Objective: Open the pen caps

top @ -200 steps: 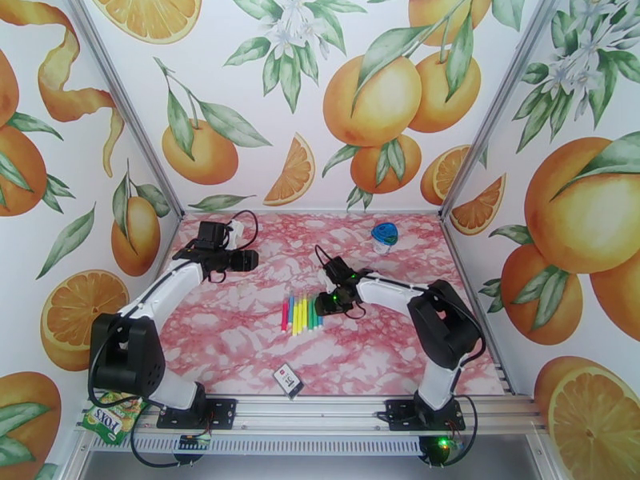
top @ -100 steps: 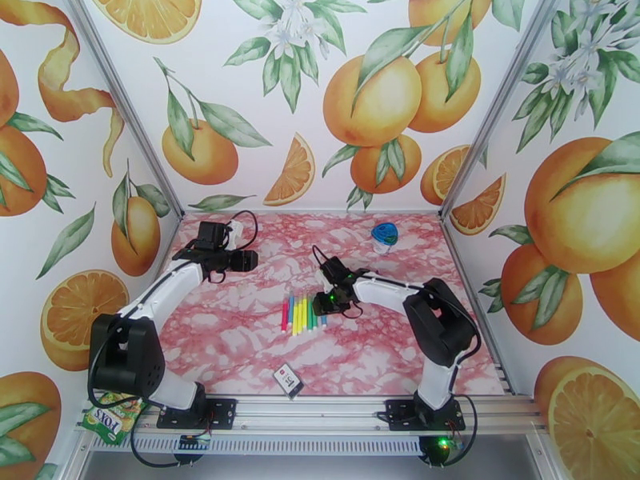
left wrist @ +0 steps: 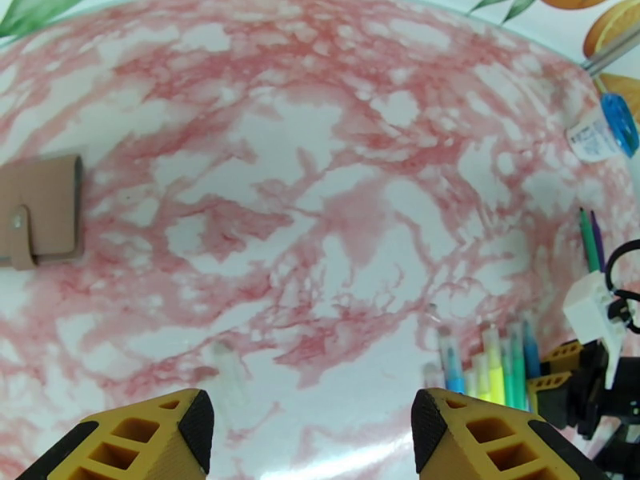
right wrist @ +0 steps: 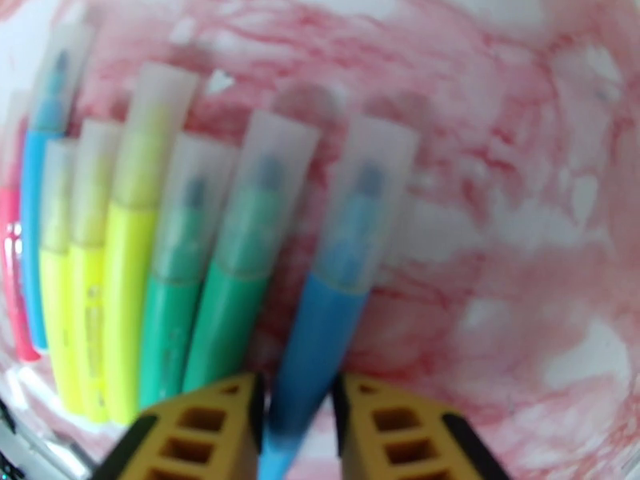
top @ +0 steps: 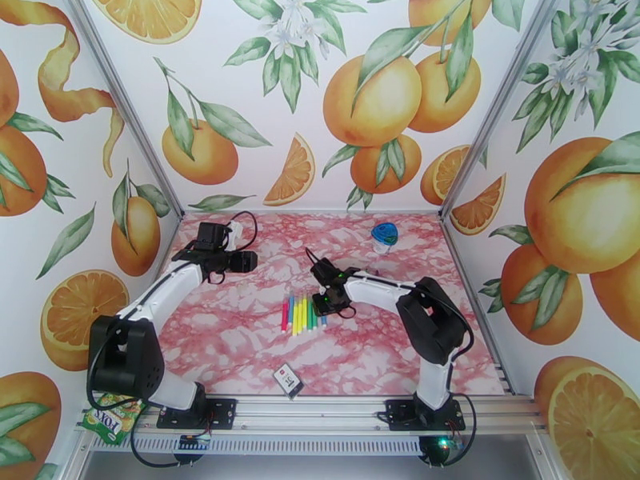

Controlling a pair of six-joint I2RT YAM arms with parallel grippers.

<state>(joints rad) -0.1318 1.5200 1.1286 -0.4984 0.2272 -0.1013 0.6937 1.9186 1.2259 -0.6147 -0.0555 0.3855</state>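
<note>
Blue pen point(right wrist: 320, 338) body sits btwn jaws of right gripper point(right wrist: 296, 426), its clear cap point(right wrist: 368, 210) just ahead; can't tell if clamped. Left gripper point(left wrist: 312, 434) jaws wide apart above table point(left wrist: 320, 194).

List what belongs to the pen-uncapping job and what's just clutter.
Job: marker pens in a row; their translucent caps; blue pen, flanked by the right gripper.
Clutter: blue-lidded container; brown wallet; small card; sweets packet.
</note>
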